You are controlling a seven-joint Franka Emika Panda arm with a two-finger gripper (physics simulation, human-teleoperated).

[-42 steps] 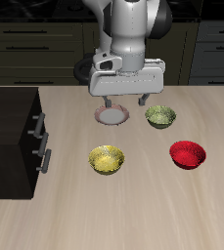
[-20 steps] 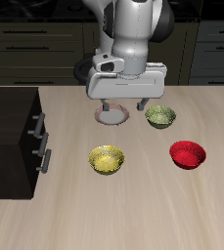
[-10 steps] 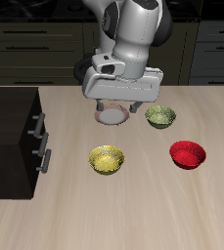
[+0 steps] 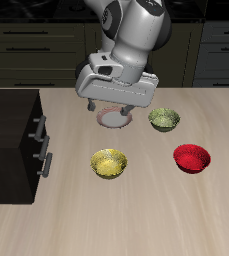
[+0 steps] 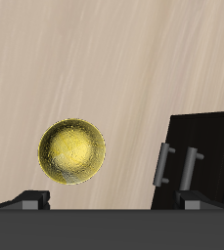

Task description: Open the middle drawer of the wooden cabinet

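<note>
Middle drawer point(image 4: 46, 162) is what we're after, and it's fully shut right now, flush with the front of the wooden cabinet point(image 4: 8, 120), which sits at one end of the desk point(image 4: 136, 215). Its grey bar handle sticks out toward the bowls, just below the matching handle of the upper drawer point(image 4: 39, 127), so it'd be easy to mix the two up.

The tool point(image 4: 117, 108) is up in the air above the plate, well apart from the cabinet and not holding anything. Its fingers look spread, with a clear gap between them in the wrist view, so I'd call it wide open. The whole hand is tilted toward the cabinet side, which makes sense if it's swinging over to line up with a handle. In the wrist view both handles show side by side on the dark front.

Yellow bowl point(image 4: 109, 163) sits closest to the drawer front, roughly between the tool and the handle, so I'd guess the approach needs to stay above it. Green bowl point(image 4: 164, 119) and red bowl point(image 4: 192, 157) are off on the far side, out of the way.
</note>
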